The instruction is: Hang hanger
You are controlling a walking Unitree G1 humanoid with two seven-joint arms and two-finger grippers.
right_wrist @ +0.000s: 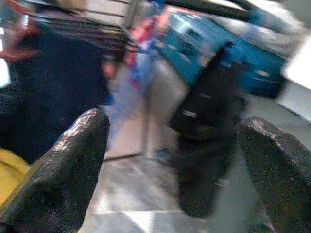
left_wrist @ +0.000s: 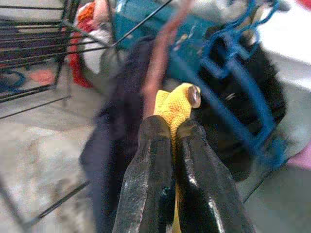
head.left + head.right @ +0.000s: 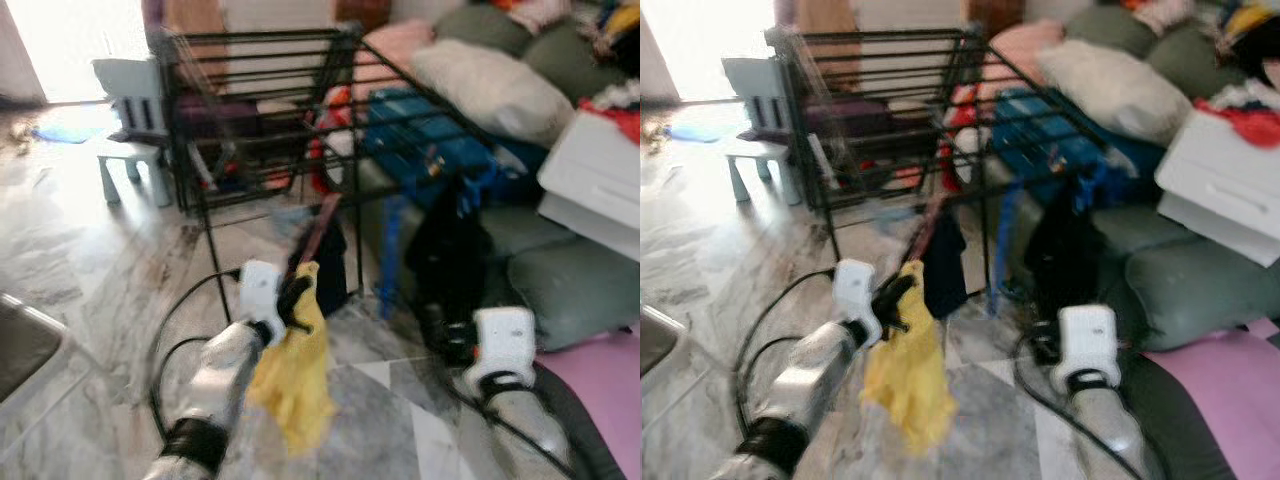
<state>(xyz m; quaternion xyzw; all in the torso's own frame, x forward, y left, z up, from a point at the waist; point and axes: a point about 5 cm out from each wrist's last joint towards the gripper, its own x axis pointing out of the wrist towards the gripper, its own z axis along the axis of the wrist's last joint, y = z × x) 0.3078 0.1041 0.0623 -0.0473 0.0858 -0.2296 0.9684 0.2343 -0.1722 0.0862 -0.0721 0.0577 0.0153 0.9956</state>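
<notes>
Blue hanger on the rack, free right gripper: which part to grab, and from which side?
Judging from blurred frames: grip the blue hanger on its straight sloping arm, not the hook on the black rack. Come in from the robot's side, low, since the arm slopes down toward the floor in front of the dark garment. The right gripper is open; the left gripper is shut on the yellow cloth.

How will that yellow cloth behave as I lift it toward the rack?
Probably floppy: the yellow cloth droops below the left hand. Likely light, held by one pinched corner. It may swing and snag the rack.
</notes>
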